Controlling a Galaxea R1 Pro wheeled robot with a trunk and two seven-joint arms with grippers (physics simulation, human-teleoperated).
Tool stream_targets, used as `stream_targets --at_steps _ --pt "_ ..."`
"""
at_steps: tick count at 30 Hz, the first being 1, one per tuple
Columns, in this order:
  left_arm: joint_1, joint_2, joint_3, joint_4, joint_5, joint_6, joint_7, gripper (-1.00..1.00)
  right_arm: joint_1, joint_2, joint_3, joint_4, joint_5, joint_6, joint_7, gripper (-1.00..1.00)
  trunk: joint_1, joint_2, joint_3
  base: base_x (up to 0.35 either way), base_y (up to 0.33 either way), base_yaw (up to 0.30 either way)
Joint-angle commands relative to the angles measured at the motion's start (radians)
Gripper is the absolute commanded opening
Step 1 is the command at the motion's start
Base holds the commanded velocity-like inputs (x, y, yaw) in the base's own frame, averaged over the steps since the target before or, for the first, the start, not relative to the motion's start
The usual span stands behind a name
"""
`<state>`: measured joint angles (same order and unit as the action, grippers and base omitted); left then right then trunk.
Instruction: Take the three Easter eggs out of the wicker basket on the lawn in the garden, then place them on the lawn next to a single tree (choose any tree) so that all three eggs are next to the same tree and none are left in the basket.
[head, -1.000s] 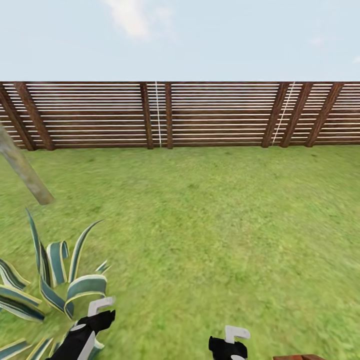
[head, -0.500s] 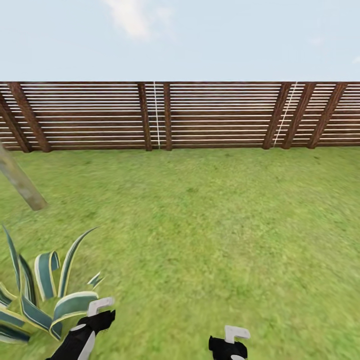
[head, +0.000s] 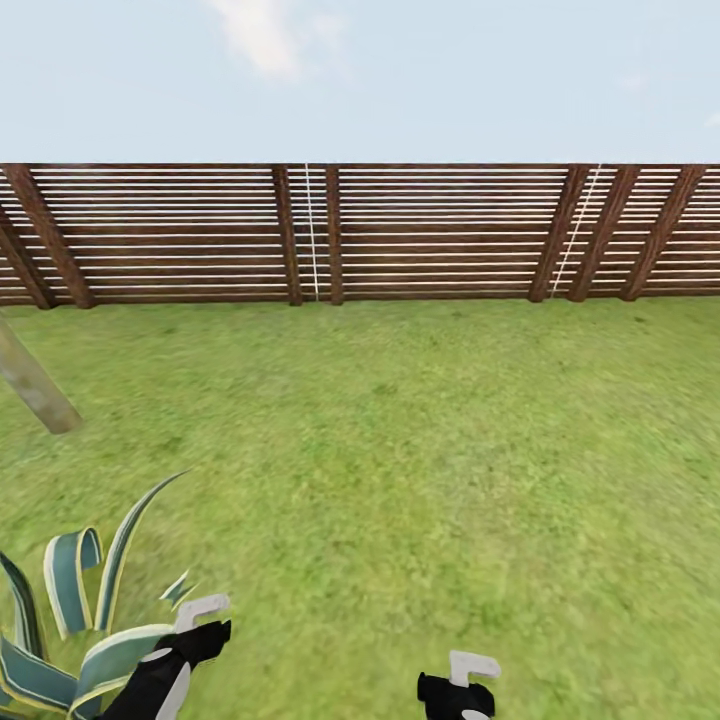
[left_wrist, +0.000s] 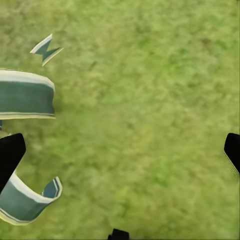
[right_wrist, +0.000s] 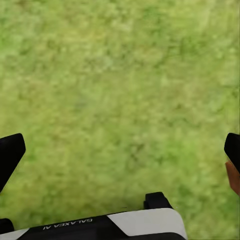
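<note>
1. While the robot is in transit, no eggs or basket are seen; the lawn (head: 420, 470) stretches to the fence (head: 430, 235).
2. The tree (head: 30, 385) trunk is seen at the left edge, nearer the left end effector (head: 200, 618).
3. Both the left and the right end effector (head: 462, 672) are held apart and empty.
4. Compared with the earlier frame, the striped plant (head: 90, 610) and trunk have slid toward the lower left as the camera moved.

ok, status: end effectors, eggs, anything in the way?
Both end effectors, left and right, open, empty. Lawn ahead; pale trunk far left. Striped-leaf plant beside left arm.
</note>
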<state>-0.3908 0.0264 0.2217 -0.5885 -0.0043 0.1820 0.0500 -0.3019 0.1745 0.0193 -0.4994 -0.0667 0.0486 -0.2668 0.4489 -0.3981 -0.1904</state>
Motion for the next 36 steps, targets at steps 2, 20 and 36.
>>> stream_targets --at_steps 2,20,36 --pt "0.0 0.0 0.001 -0.002 0.0 0.006 0.002 1.0 0.0 0.0 0.002 -0.002 -0.007 0.005 -0.005 1.0 0.001 -0.002 -0.002 0.321 -0.072 0.0" --pt "0.0 0.001 0.001 -0.002 0.0 0.007 0.002 1.0 0.0 0.0 0.001 -0.002 -0.007 0.004 -0.005 1.0 0.001 -0.002 -0.002 0.297 -0.127 0.0" --pt "0.0 0.001 0.001 -0.002 0.0 0.007 0.002 1.0 0.0 0.0 0.001 -0.002 -0.007 0.003 -0.005 1.0 0.001 -0.002 0.016 0.328 -0.004 0.095"
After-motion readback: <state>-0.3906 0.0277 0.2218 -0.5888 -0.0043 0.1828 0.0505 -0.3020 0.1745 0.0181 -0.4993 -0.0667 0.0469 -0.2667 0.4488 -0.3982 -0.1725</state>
